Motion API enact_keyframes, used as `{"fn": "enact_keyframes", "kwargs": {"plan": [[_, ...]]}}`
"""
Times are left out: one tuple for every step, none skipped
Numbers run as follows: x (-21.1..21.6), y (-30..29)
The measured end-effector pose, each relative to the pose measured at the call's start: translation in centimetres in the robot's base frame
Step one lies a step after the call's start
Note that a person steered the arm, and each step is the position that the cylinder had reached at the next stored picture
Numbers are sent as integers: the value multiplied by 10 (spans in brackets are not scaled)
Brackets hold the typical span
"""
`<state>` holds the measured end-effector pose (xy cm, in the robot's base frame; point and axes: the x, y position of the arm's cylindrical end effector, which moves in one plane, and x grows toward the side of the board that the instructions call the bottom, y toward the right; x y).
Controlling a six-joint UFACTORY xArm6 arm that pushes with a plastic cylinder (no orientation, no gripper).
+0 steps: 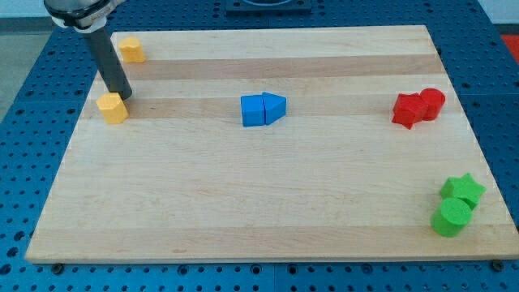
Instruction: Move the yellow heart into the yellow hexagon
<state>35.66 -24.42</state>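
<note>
On my feed the wooden table carries a blue cube touching a blue pentagon-like block near the middle. By the right edge a red star touches a red cylinder. At the bottom-right corner a green star touches a green cylinder.

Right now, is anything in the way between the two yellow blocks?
Nothing visible blocks the way. My tip sits right at the lower yellow block, on its upper right side. Only bare board lies between it and the upper yellow block; I cannot tell heart from hexagon.
</note>
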Motion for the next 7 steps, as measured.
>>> {"fn": "enact_keyframes", "kwargs": {"plan": [[0,3],[0,37],[-4,90],[-39,134],[-103,144],[-153,117],[-163,59]]}}
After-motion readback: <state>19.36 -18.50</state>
